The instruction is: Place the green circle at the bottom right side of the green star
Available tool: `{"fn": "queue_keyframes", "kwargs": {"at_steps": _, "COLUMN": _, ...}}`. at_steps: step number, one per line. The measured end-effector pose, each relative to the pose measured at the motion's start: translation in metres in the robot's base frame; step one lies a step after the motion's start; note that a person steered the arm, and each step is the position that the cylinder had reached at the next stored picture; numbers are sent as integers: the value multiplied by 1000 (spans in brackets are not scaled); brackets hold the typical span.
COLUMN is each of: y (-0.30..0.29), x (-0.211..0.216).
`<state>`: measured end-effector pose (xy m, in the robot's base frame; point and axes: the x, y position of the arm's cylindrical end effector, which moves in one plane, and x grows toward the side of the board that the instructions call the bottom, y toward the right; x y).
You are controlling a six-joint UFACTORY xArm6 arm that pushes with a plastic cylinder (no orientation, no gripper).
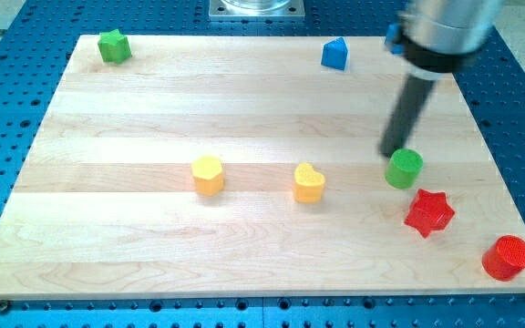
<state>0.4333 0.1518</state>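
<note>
The green circle (405, 169) stands on the wooden board at the view's right, a little below the middle. The green star (113, 46) sits far away at the board's top left corner. My tip (390, 152) is on the board just above and left of the green circle, touching or almost touching its upper left edge. The dark rod rises from there toward the view's top right.
A red star (428, 212) lies just below and right of the green circle. A red circle (507, 257) is at the bottom right. A yellow heart (309, 182) and a yellow hexagon (208, 174) sit mid-board. A blue block (335, 54) is at the top; another blue block (394, 35) is partly hidden behind the arm.
</note>
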Motion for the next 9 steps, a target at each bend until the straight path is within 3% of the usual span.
{"fn": "queue_keyframes", "kwargs": {"at_steps": 1, "y": 75, "x": 0}}
{"fn": "queue_keyframes", "kwargs": {"at_steps": 2, "y": 103, "x": 19}}
{"fn": "queue_keyframes", "kwargs": {"at_steps": 3, "y": 91, "x": 64}}
{"fn": "queue_keyframes", "kwargs": {"at_steps": 4, "y": 40, "x": 55}}
{"fn": "queue_keyframes", "kwargs": {"at_steps": 6, "y": -125, "x": -24}}
{"fn": "queue_keyframes", "kwargs": {"at_steps": 7, "y": -175, "x": -47}}
{"fn": "queue_keyframes", "kwargs": {"at_steps": 8, "y": -169, "x": -35}}
{"fn": "queue_keyframes", "kwargs": {"at_steps": 9, "y": -210, "x": -24}}
